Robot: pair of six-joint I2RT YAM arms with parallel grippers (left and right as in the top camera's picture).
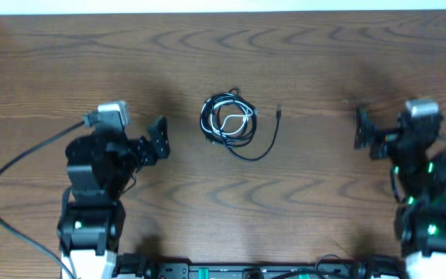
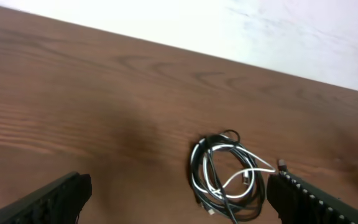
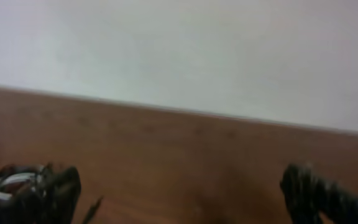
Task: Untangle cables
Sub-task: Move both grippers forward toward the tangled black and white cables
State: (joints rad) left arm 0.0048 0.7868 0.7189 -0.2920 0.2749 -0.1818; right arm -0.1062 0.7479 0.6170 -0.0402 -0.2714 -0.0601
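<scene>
Risking a tighter knot: left hand point(image 1: 158, 139), right hand point(image 1: 362, 129) wide open, empty.
Pinching black cable point(image 1: 206, 120) with white cable point(image 2: 260, 167) would drag both.

The overhead view looks straight down on the whole worktop point(image 1: 300, 46). Each wrist view sits low, looking obliquely across it toward the wall point(image 2: 291, 31) (the right one blurred). All three share the coiled cables point(image 1: 231, 116).

You're looking at a dark wood-grain table point(image 1: 300, 194) that fills the overhead view, with a pale wall point(image 2: 303, 31) behind its far edge. Along the near edge sits what may be a black equipment rail point(image 1: 207, 272), too cropped to identify.
</scene>
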